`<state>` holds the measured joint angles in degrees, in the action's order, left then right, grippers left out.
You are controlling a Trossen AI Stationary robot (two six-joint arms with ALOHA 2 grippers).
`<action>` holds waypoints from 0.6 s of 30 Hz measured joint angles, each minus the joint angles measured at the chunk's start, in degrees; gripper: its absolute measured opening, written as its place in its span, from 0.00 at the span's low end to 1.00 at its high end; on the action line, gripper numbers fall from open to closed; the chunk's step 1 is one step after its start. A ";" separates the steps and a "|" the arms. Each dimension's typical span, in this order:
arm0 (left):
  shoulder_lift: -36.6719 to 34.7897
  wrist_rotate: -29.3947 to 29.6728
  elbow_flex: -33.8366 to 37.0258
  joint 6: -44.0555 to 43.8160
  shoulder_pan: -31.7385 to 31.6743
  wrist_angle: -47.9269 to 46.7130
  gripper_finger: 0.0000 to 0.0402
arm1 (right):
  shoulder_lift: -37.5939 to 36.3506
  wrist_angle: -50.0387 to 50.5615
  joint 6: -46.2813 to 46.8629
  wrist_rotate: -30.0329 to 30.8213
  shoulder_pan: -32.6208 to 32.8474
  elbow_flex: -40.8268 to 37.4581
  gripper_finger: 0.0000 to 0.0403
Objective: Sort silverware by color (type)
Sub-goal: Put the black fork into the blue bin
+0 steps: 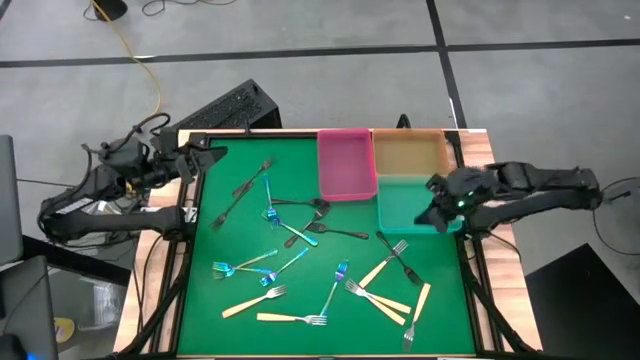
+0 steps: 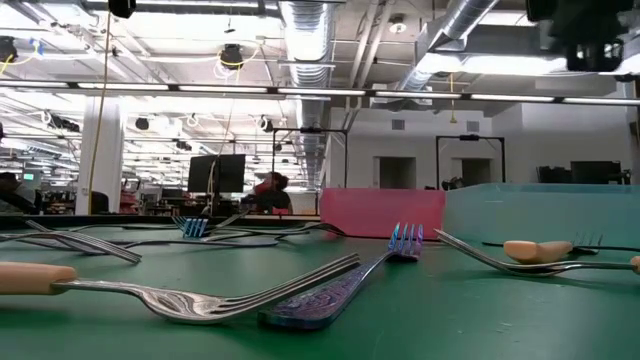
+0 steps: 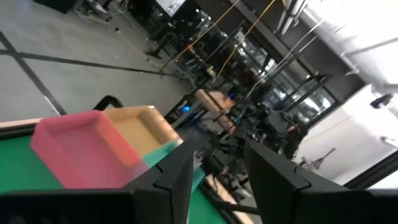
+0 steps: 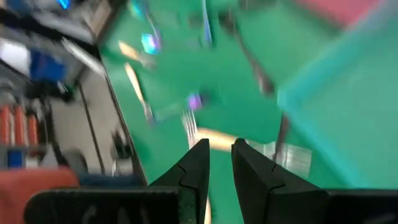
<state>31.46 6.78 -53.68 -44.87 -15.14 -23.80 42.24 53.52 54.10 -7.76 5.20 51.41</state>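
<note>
On the green mat (image 1: 230,250), pink (image 1: 346,165), tan (image 1: 408,152) and teal bins (image 1: 402,204) seem empty; both tools parted, gripping nothing.

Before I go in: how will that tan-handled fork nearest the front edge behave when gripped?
The tan-handled fork looks thin, metal and stiff, so probably light. It lies flat on the mat, so fingers may slide it. Its shiny neck could slip.

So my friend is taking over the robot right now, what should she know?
Left gripper: open, empty, at the mat's far left edge.
Right gripper: open, empty, over the teal bin.
Forks: tan-handled, blue and black ones all lie mixed on the green mat.
Pink bin, tan bin and teal bin look empty.
Done: nothing sorted.
Left: every fork.
</note>
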 joint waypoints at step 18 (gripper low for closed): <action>5.64 0.07 0.54 0.80 0.00 -2.68 0.32 | 24.74 -0.96 24.32 14.57 29.26 0.01 0.23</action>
<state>37.10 6.85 -53.15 -44.07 -15.14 -26.48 66.98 52.57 78.41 6.81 34.46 51.42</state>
